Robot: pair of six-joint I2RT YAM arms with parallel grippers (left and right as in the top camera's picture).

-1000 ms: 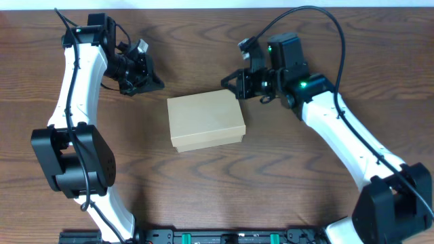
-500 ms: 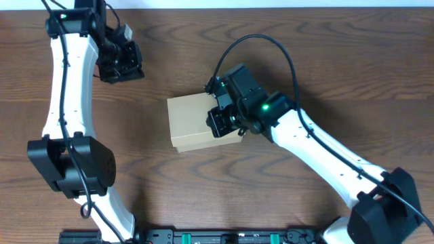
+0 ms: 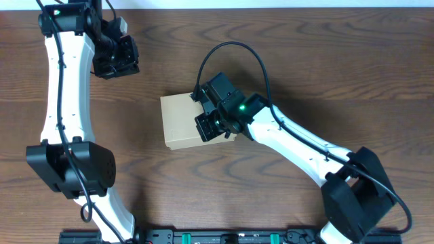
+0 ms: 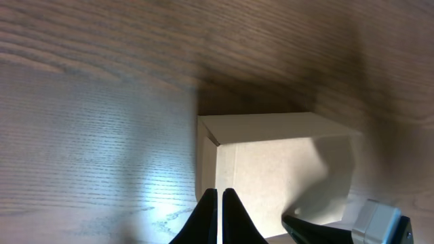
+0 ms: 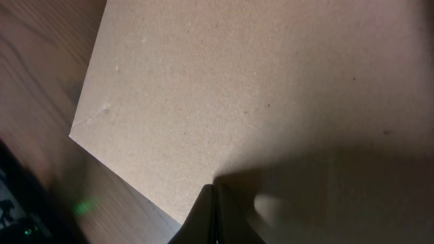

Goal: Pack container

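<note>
The left gripper (image 4: 219, 207) was closed tight on nothing above the wooden table (image 3: 285, 54). The box (image 3: 178, 122) lay just ahead of its fingertips, one edge cut off by the wrist view's frame. The lid lay flat, hiding the inside. Seen from overhead, the right gripper (image 5: 211, 203) and its wrist covered the box's right part. That gripper was also closed and empty, with its fingertips over the lid near one edge. Whether they touched the cardboard could not be told.

2 white arms (image 3: 57, 88), black joints (image 3: 71, 166), black cables (image 3: 230, 45), green LED (image 3: 239, 107)
</note>
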